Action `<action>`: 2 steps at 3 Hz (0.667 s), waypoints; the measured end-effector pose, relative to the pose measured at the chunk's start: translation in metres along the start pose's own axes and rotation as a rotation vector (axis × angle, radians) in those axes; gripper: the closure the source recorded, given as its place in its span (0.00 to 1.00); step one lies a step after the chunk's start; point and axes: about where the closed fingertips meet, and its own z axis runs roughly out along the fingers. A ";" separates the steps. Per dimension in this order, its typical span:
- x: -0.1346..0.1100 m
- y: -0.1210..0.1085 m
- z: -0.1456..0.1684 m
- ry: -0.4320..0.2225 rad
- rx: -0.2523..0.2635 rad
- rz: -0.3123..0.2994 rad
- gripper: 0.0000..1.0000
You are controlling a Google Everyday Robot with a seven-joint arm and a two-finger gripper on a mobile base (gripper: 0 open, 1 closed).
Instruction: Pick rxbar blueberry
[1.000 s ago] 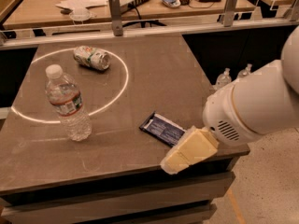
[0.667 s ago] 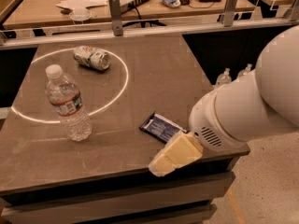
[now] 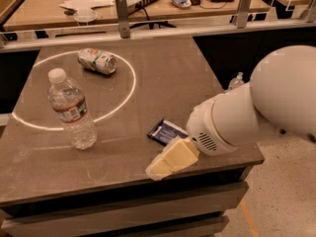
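The rxbar blueberry [image 3: 165, 131], a flat dark blue wrapped bar with pale lettering, lies on the grey table [image 3: 173, 78] near its front right part. My gripper [image 3: 170, 159] shows as a cream-coloured finger piece at the end of the big white arm [image 3: 247, 117]. It reaches in from the right and hangs just in front of the bar, near the table's front edge. The arm covers the bar's right end.
A clear water bottle [image 3: 71, 110] stands upright at the left. A crushed white-green can [image 3: 97, 61] lies at the back left inside a white ring marked on the table. A rail and a cluttered desk [image 3: 148, 4] lie behind.
The arm and gripper have moved left and a little forward along the table's front edge, and now cover more of the bar's right end.
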 end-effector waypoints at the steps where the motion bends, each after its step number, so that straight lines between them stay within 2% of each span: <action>1: 0.000 -0.004 0.013 -0.028 -0.019 -0.026 0.00; 2: 0.001 -0.015 0.019 -0.073 -0.003 -0.030 0.00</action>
